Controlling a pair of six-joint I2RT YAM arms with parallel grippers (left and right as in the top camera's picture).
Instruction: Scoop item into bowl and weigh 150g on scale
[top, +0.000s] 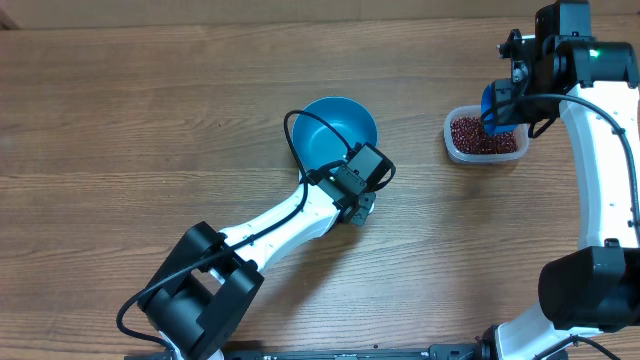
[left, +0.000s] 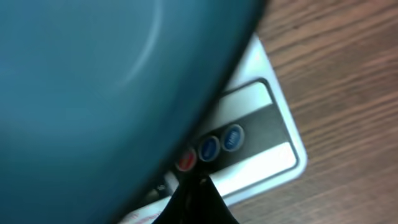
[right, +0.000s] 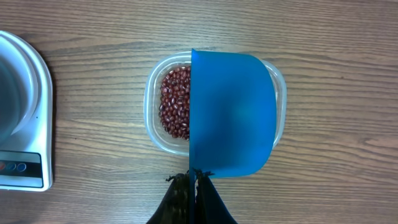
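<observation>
The bright blue bowl (top: 330, 128) stands on the white scale (left: 273, 158) and fills most of the left wrist view (left: 93, 81). My left gripper (top: 360, 210) is shut with nothing in it. Its dark tip (left: 194, 186) sits at the scale's panel beside a red button (left: 185, 160). The dark red-brown beans (right: 175, 102) lie in a clear tub (top: 452, 140). My right gripper (right: 194, 177) is shut on the handle of a small blue scoop (right: 233, 112), which hangs over the tub and hides much of the beans. From overhead the scale is hidden under the bowl and the arm.
In the right wrist view the scale (right: 38, 112) lies at the left edge, a stretch of bare wood apart from the tub (right: 152, 124). The left arm (top: 270, 230) reaches in from the near edge, and the right arm (top: 600, 170) runs along the right side.
</observation>
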